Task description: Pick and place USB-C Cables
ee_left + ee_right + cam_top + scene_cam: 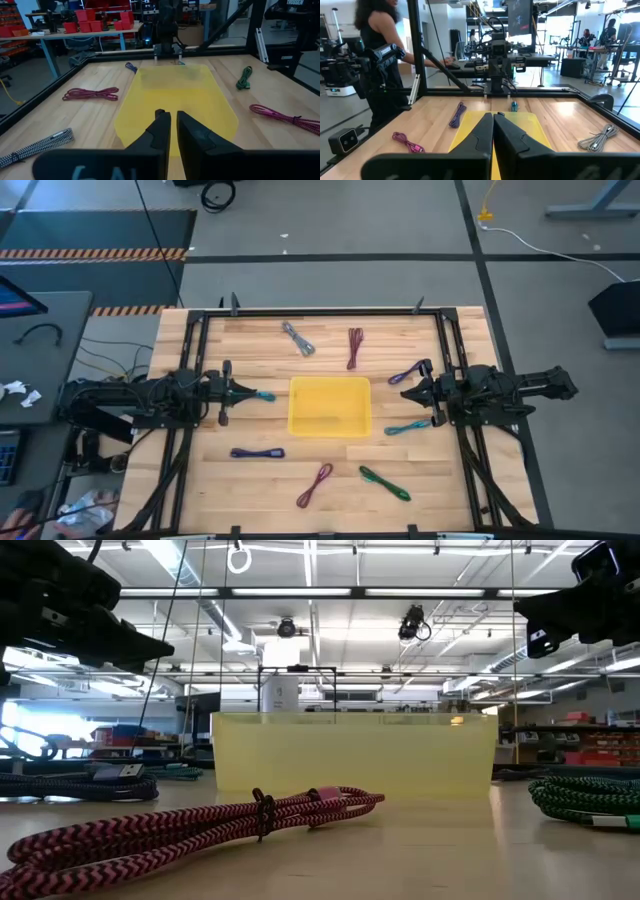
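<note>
Just beyond left hand [243, 392], teal cable [264, 395]

One camera hangs overhead, looking straight down on the bench [200, 480] with the tray [329, 406] at centre. Another sits at bench height, close before the tray. Each wrist camera faces the tray from opposite sides; all four views share it.

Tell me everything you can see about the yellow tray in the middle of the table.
The yellow tray is rectangular with low walls, of translucent yellow material that looks like plastic. It sits flat and upright at the centre of the wooden table, between the two arms. It appears empty; no cable lies inside it. All cables lie on the wood around it, none clearly touching it. Neither claw touches it.
</note>
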